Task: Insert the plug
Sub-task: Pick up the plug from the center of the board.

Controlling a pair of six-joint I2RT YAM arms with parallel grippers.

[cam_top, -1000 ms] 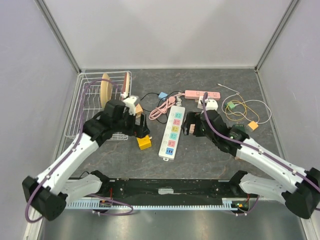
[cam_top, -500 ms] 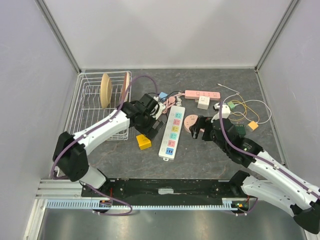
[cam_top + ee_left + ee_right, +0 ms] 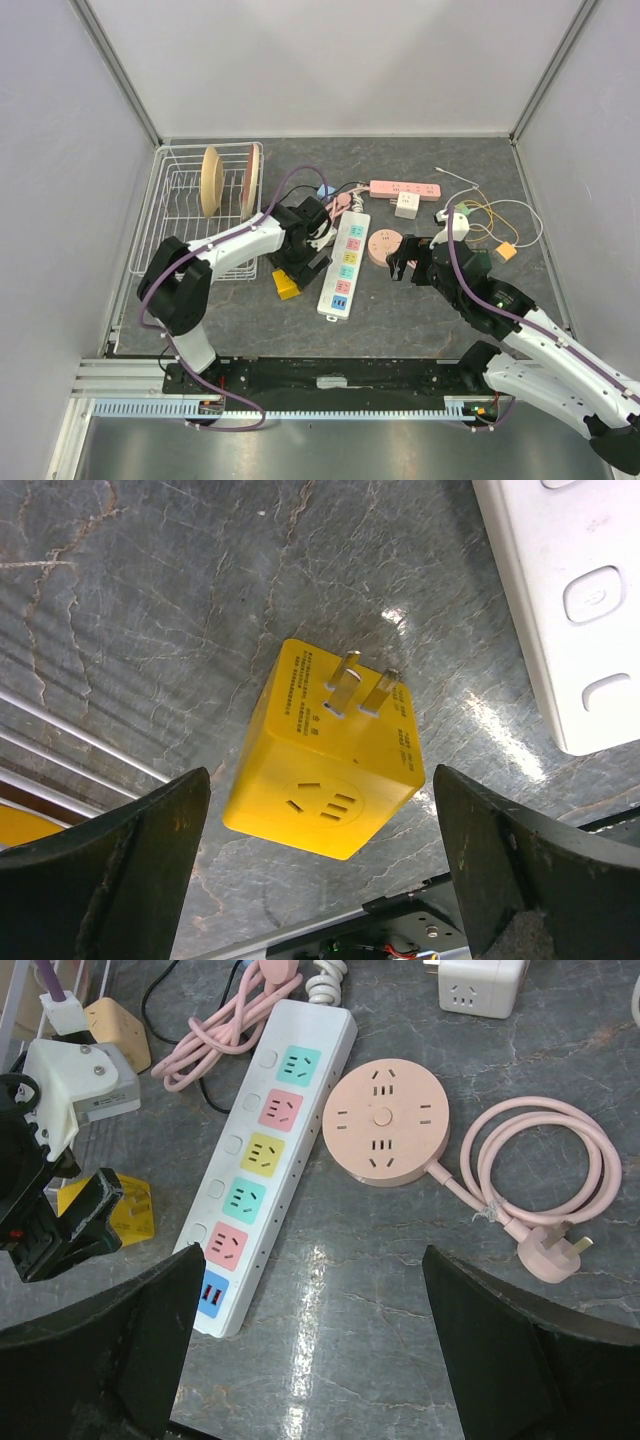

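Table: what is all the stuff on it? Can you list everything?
Cube plug: one, yellow, prongs up, left of the power strip.
Power strip: one, white with coloured sockets, middle.
Round socket: one, pink, right of the power strip.
Long strip: one, pink, back.
Cube adapter: one, white, by the long strip.
Coiled cable: one, pink, back middle.
Orange plug: one, right.
Rack: one, white wire, back left.
Plates: two, tan and reddish, in the rack.
Left gripper: open, over the cube plug.
Right gripper: open, near the round socket.

Marbled table (image 3: 380,305) — power strip (image 3: 344,264), yellow plug (image 3: 286,286)
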